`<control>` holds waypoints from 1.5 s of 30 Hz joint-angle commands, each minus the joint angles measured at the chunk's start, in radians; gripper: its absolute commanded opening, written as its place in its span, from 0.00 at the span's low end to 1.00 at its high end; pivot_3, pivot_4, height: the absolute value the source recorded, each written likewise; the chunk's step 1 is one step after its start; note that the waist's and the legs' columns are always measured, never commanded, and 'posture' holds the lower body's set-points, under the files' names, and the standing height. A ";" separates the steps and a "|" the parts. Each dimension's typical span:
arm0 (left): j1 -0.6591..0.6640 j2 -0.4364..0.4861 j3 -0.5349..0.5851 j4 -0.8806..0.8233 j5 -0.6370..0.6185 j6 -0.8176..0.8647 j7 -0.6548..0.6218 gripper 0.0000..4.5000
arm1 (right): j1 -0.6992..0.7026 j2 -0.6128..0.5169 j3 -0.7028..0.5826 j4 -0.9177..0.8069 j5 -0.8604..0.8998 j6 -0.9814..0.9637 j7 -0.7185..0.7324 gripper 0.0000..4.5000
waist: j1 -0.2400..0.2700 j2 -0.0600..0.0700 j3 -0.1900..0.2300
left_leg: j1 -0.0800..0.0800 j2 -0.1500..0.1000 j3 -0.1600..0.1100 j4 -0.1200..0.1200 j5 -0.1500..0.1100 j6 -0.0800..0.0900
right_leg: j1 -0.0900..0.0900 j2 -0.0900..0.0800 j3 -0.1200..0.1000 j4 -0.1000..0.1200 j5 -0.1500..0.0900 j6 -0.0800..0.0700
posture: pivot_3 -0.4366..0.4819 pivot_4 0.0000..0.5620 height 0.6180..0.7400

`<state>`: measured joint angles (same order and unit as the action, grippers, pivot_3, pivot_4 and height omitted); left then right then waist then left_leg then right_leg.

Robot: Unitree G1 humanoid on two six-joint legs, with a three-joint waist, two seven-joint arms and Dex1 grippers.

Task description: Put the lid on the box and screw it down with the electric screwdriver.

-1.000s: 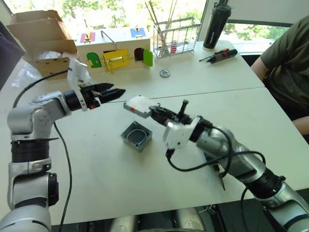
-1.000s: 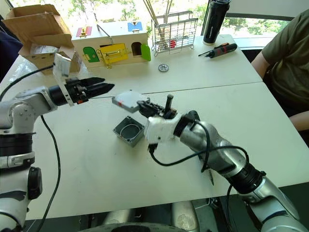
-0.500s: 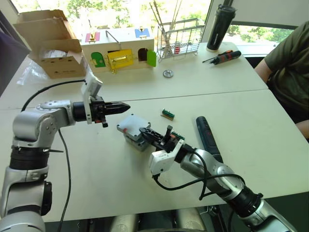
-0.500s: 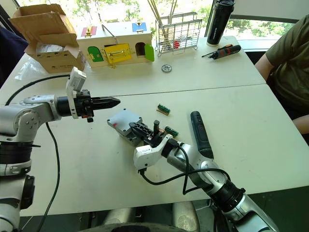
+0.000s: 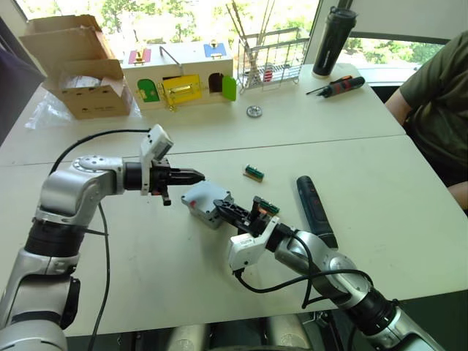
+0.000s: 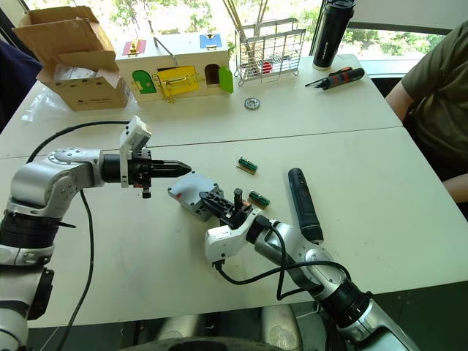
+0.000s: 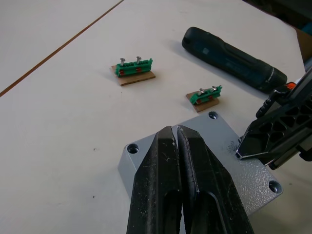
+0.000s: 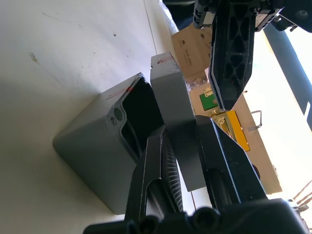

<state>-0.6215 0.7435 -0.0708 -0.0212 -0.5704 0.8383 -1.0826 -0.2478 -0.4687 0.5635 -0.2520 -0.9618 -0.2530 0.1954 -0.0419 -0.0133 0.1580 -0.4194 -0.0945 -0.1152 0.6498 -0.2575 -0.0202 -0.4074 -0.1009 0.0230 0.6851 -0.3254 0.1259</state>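
The right gripper (image 8: 183, 161) has its jaws clenched on one edge of the lid (image 5: 205, 196), which sits tilted over the box (image 8: 97, 161) near the middle of the bench (image 5: 380, 168), with one side lifted off the box rim. The left gripper (image 7: 176, 146), jaws pressed together and empty, holds its tips just above the lid. If the right jaws let go now, the lid may settle crooked, its corner holes off the box's; a sideways push could slide the box. The electric screwdriver (image 5: 315, 210) lies untouched nearby.
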 commanded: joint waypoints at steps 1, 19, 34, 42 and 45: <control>0.002 0.013 0.001 -0.021 0.009 -0.018 -0.020 0.02 | 0.011 -0.001 -0.019 -0.013 -0.010 -0.013 -0.002 0.03 | 0.001 0.000 0.000 | 0.000 0.000 0.000 0.000 0.000 0.000 | 0.000 0.000 0.000 0.000 0.000 0.000 | 0.48 0.27 1.00; -0.003 -0.007 0.001 -0.024 0.016 -0.016 -0.022 0.02 | 0.036 0.032 -0.031 -0.023 -0.080 -0.014 -0.041 0.03 | 0.000 0.000 0.000 | 0.000 0.000 0.000 0.000 0.000 0.000 | 0.000 0.000 0.000 0.000 0.000 0.000 | 0.48 0.27 1.00; 0.010 -0.004 -0.095 0.000 0.125 -0.112 -0.054 0.02 | 0.061 0.034 -0.010 0.016 -0.108 -0.027 -0.033 0.03 | 0.001 0.000 0.000 | 0.000 0.000 0.000 0.000 0.000 0.000 | 0.000 0.000 0.000 0.000 0.000 0.000 | 0.48 0.27 1.00; 0.022 -0.019 -0.148 0.027 0.200 -0.187 -0.069 0.02 | 0.078 0.020 -0.006 0.016 -0.120 -0.035 -0.031 0.03 | 0.005 0.000 -0.001 | 0.009 0.000 0.000 -0.002 0.000 0.000 | 0.009 0.000 0.000 -0.001 0.000 0.000 | 0.48 0.27 1.00; 0.026 -0.024 -0.155 0.036 0.217 -0.202 -0.069 0.02 | 0.078 0.016 -0.004 0.014 -0.124 -0.041 -0.032 0.03 | 0.006 0.000 -0.002 | 0.011 0.000 0.000 -0.002 0.000 0.001 | 0.012 0.000 0.000 -0.002 0.000 0.000 | 0.48 0.27 1.00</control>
<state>-0.6110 0.7221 -0.2027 0.0007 -0.3797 0.6384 -1.1500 -0.1872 -0.4446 0.5390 -0.2392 -1.0782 -0.2749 0.1465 -0.0359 -0.0134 0.1560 -0.4080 -0.0944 -0.1154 0.6477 -0.2579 -0.0197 -0.3954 -0.1004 0.0232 0.6834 -0.3256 0.1257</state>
